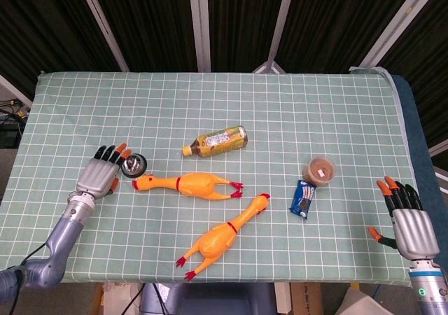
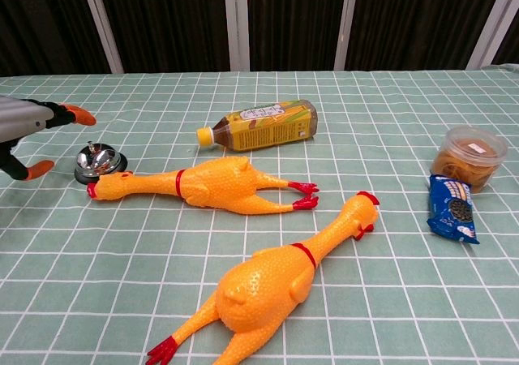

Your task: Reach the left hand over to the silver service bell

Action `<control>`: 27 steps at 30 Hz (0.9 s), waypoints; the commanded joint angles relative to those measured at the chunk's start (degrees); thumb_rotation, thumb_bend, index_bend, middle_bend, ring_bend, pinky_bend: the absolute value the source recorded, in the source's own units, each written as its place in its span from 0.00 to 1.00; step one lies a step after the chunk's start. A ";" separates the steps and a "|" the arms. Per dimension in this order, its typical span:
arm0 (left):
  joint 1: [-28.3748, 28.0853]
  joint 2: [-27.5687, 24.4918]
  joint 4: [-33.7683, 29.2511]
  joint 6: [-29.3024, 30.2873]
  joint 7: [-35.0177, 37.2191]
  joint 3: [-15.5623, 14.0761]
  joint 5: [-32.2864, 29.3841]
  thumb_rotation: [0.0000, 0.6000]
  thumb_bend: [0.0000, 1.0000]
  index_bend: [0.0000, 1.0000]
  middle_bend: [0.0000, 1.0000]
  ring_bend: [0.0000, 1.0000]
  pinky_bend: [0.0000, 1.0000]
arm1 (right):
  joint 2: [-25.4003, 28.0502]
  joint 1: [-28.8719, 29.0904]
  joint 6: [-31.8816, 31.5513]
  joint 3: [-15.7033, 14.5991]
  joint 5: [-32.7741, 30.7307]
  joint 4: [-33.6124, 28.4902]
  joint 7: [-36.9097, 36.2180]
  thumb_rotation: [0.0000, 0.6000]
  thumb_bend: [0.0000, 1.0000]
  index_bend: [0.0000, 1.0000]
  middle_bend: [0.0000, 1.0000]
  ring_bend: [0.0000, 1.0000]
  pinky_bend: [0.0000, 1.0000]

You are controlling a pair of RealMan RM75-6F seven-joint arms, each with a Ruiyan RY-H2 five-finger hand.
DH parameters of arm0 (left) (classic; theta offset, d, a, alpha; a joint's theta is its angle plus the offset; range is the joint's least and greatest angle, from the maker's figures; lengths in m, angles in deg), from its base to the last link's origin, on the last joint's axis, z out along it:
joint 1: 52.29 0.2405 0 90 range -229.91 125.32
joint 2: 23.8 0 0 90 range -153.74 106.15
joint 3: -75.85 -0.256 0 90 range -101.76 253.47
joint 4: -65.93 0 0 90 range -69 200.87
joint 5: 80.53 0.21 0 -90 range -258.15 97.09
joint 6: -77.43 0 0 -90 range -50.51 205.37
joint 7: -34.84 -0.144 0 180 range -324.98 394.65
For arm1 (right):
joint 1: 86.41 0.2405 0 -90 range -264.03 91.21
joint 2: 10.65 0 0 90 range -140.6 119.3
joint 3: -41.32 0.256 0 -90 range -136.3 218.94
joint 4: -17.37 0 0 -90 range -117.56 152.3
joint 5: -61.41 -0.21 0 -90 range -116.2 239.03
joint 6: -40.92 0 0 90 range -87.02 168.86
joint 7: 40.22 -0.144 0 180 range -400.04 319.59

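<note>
- The left hand (image 1: 103,172) sits near the table's left edge, fingers spread apart with nothing in them, its orange tips pointing toward the silver service bell (image 1: 133,165).
- The bell stands just to the right of those fingertips; from the head view they look nearly on it, but the chest view shows a gap between the fingers (image 2: 75,115) and the bell (image 2: 99,162) (whether one fingertip brushes it, I cannot tell).
- Just beside the bell lies a rubber chicken (image 1: 186,184), its head almost against the bell's base, body stretched to the right.
- A second rubber chicken (image 1: 224,236) lies diagonally, nearer the front edge.
- A tea bottle (image 1: 217,141) lies on its side behind the first chicken, cap pointing left.
- Over on the right, a small round tub (image 1: 319,169) stands with a blue snack packet (image 1: 304,199) lying just in front of it.
- The right hand (image 1: 407,220) rests at the table's far right edge, fingers loosely apart, empty, well away from everything.
- All of it sits on a green checked tablecloth (image 1: 210,98).
</note>
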 commanded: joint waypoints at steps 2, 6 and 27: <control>-1.06 1.73 2.28 -1.07 -1.00 -1.01 -1.70 1.00 0.66 0.00 0.00 0.00 0.00 | -0.04 -0.01 -0.05 -0.03 0.07 -0.02 0.08 1.00 0.25 0.00 0.00 0.00 0.00; -1.91 3.28 4.21 -2.26 -1.42 -1.85 -2.83 1.00 0.67 0.00 0.00 0.00 0.00 | -0.10 0.00 0.01 -0.01 -0.03 -0.09 0.00 1.00 0.25 0.00 0.00 0.00 0.00; -2.42 2.52 2.96 6.12 5.99 0.59 3.35 1.00 0.66 0.00 0.00 0.00 0.00 | -0.20 0.00 -0.29 0.02 0.27 0.12 -0.35 1.00 0.25 0.00 0.00 0.00 0.00</control>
